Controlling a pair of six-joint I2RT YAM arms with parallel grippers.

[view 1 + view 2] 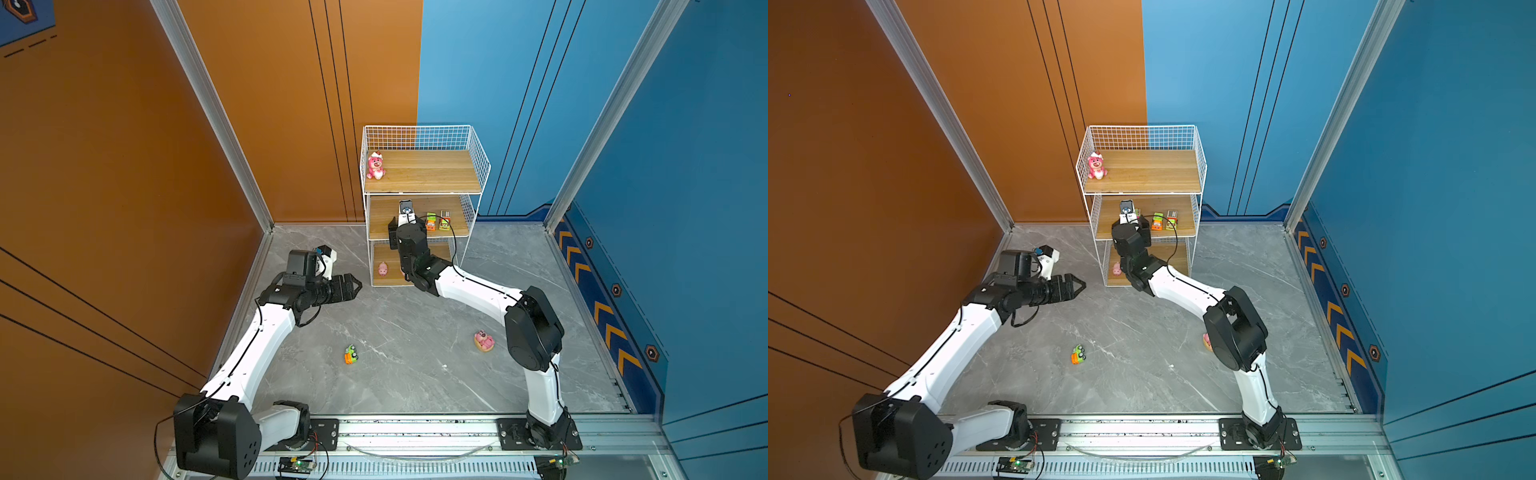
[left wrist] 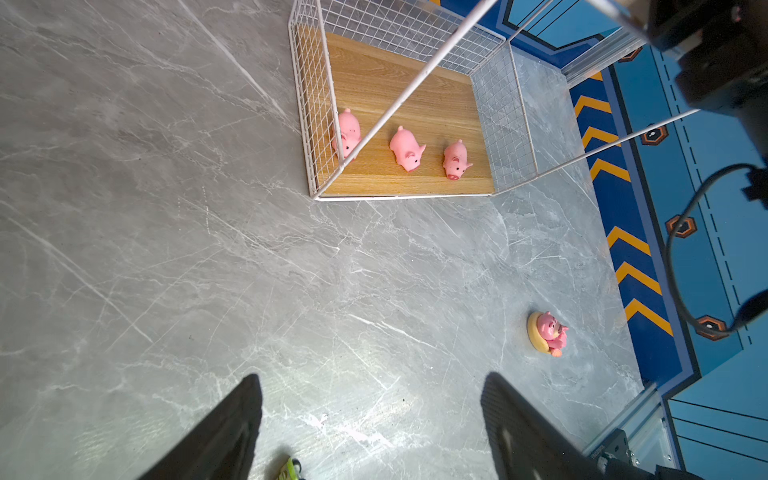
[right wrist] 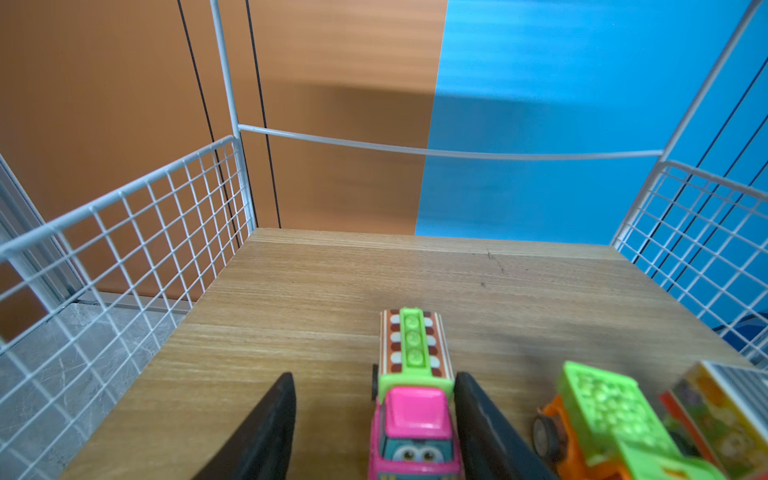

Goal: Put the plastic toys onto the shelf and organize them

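Right wrist view: right hand (image 3: 374,376), jaws parted, straddles pink truck (image 3: 415,419).

I count three pink pigs (image 2: 347,133) (image 2: 406,148) (image 2: 456,159), four toy vehicles (image 3: 415,415) (image 3: 602,415) (image 3: 723,415) (image 1: 351,354), two pink bears (image 1: 375,165) (image 1: 485,340), one of them on a tan base (image 2: 533,332), and a single wire shelf (image 1: 480,162) with three wooden boards (image 1: 422,170).
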